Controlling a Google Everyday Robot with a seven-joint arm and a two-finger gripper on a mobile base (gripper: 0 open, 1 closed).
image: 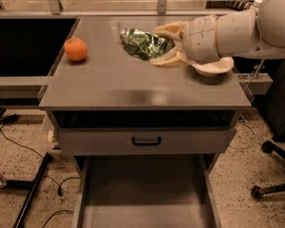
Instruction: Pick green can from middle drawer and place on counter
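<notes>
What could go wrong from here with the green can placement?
1. The hand holds the green can close beside a silver object on the counter; releasing here could land it on that object or knock it.
2. The can looks crumpled, so it may tip or roll once released.

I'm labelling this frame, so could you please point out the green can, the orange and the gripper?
green can (141, 43): camera view, middle of its crinkled side.
orange (76, 49): camera view, centre of the fruit.
gripper (157, 46): camera view, over the counter (133, 89), midway between the fingers (170, 60) flanking the can.
</notes>
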